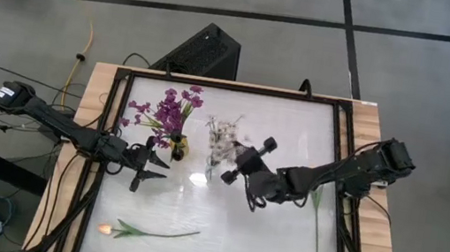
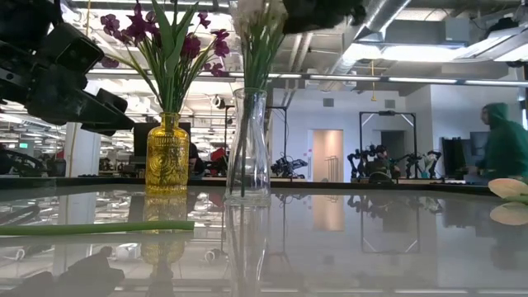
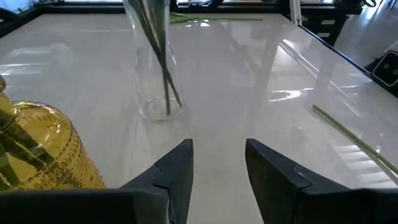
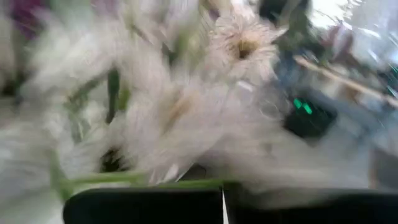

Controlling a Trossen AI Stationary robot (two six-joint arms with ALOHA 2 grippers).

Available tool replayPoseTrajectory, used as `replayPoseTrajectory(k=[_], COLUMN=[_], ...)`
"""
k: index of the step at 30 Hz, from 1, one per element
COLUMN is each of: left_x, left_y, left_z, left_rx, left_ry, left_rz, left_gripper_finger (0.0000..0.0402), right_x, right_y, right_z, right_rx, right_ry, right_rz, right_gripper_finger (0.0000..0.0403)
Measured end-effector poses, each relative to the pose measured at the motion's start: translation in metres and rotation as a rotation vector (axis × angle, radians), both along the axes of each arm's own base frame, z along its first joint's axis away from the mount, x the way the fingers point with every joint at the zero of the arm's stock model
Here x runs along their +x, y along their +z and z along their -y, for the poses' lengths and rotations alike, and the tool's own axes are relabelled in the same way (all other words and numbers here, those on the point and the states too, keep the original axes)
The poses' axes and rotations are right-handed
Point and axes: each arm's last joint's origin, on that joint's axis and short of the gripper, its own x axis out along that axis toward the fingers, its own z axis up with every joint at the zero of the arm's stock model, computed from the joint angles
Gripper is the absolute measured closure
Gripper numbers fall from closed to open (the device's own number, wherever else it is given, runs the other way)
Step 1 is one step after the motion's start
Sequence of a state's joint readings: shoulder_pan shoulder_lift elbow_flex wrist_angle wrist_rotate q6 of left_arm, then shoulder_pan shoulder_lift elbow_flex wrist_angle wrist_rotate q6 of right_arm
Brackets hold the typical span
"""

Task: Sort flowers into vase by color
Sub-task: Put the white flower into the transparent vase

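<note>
A yellow vase (image 1: 178,146) holds purple flowers (image 1: 169,109) at the table's middle left. Just to its right, a clear vase (image 2: 247,148) holds white flowers (image 1: 224,133) by their green stems. My right gripper (image 1: 240,157) is shut and hangs level beside the white blossoms, above the clear vase's mouth. My left gripper (image 3: 217,168) stands open and low at the near left of the yellow vase (image 3: 43,155), with nothing between its fingers. A pale orange tulip (image 1: 107,229) lies on the table near the front left edge. My right gripper (image 4: 222,205) has its shut fingertips right against the white blossoms (image 4: 186,112). A green stem (image 4: 124,182) runs across just beyond the tips. The picture is blurred there, so I cannot tell whether the fingers touch the stem or the blossoms.
Another long green stem (image 1: 317,225) lies on the table's right side, partly under my right arm. The glass tabletop has a dark frame and wooden borders (image 1: 87,123) on both sides. A person in green (image 2: 503,140) is in the room far behind the table.
</note>
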State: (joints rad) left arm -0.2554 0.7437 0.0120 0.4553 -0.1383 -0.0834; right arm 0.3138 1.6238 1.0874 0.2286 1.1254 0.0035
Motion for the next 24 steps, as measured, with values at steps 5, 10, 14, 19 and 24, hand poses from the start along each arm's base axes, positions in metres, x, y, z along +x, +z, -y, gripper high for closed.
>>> replayPoseTrajectory(k=[5,10,14,19,24], left_x=[0.000,0.000,0.000,0.000,0.000], left_y=[0.000,0.000,0.000,0.000,-0.001], left_z=[0.000,0.000,0.000,0.000,0.000], left_rx=[-0.006,-0.006,-0.004,-0.003,-0.003], left_ry=[0.002,0.001,0.001,0.000,0.001], left_rz=[-0.004,-0.004,-0.003,-0.004,-0.009], left_gripper_finger=[0.0268,0.0268,0.0268,0.0268,0.0268], right_x=[0.004,-0.001,-0.006,-0.018,-0.030], right_y=[0.007,0.004,0.012,0.020,0.024], right_z=[0.002,0.003,0.011,0.025,0.031], right_rx=[-0.104,-0.117,0.044,0.261,0.482], right_ry=[0.064,0.074,0.122,0.110,0.147], right_rz=[-0.101,-0.321,-0.410,-0.551,-0.692], right_gripper_finger=[0.0384,0.0384,0.0384,0.0384,0.0384])
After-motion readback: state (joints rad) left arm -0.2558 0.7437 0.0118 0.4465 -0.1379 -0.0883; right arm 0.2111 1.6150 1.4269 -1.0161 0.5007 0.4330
